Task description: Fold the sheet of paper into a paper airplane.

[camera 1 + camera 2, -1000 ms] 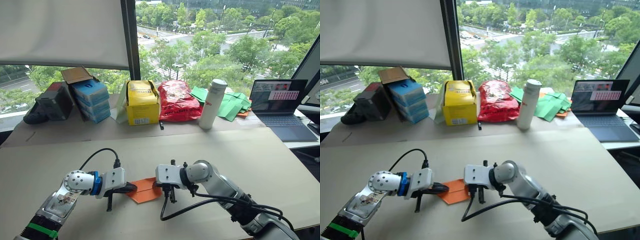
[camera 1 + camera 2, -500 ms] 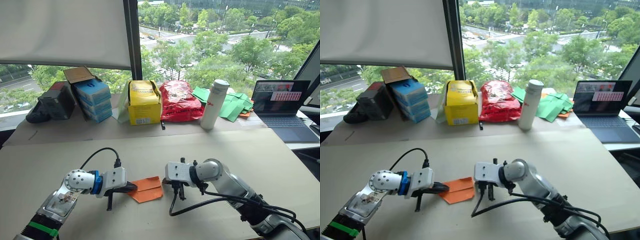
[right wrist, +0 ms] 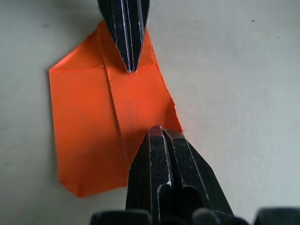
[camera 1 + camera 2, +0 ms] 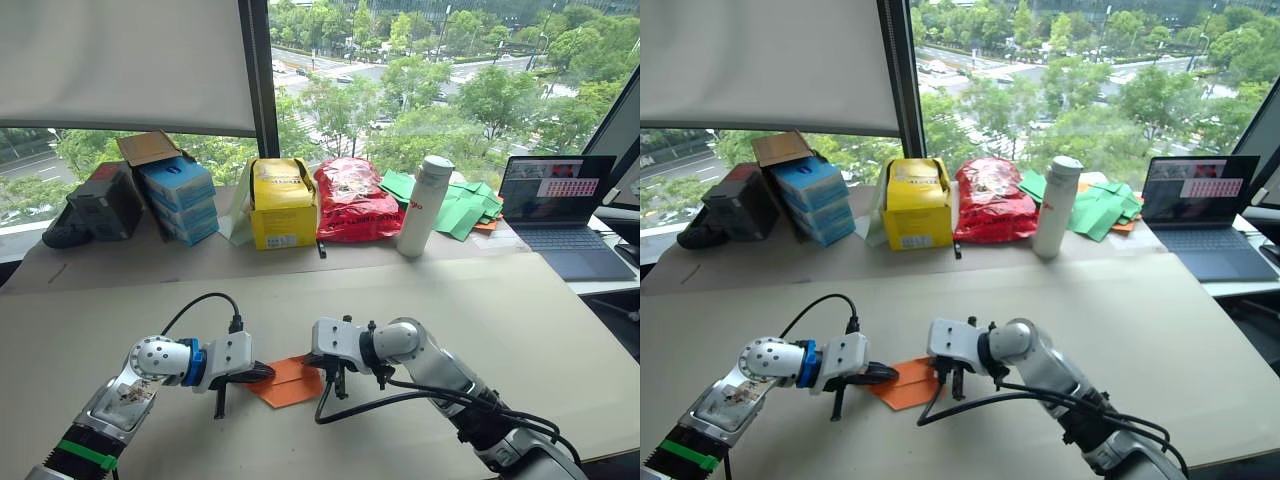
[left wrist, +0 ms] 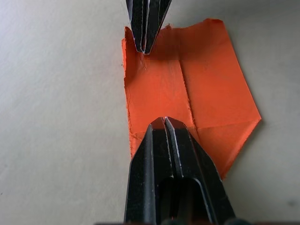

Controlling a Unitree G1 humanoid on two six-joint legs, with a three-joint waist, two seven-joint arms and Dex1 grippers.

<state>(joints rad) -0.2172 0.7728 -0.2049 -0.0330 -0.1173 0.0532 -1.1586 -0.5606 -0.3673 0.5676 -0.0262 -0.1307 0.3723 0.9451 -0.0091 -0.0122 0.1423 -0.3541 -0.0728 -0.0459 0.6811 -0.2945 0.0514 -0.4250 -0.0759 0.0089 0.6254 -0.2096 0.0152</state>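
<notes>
Sheet of paper (image 4: 290,381): lies flat on the pale table (image 4: 520,310), between the two grippers, near the table's front edge.
Left gripper (image 5: 163,123): fingers pressed together with no gap, tips resting on the paper's left end, over a crease.
Right gripper (image 3: 157,131): fingers likewise closed tight, tips down on the opposite end of the paper, at its rough edge; nothing pinched between them.
Relation: the two closed tips point at each other across the sheet, well inside its outline on the left end and at the rim on the right end.
Paper shape: folded, roughly five-sided, with one corner turned in to a slant; a long crease runs from one gripper toward the other, a shorter one crosses it.
Paper texture: thin, matte, bright orange; one long edge is ragged as if torn.
Gripper fingers (image 5: 145,154): black, hard, tapering to narrow wedges with scuffed edges.
Table surface: smooth, beige, faintly speckled.
Back of table: yellow box (image 4: 283,205), crinkly red bag (image 4: 355,198), white bottle (image 4: 422,206), green paper pieces (image 4: 462,208), open laptop (image 4: 560,205).
</notes>
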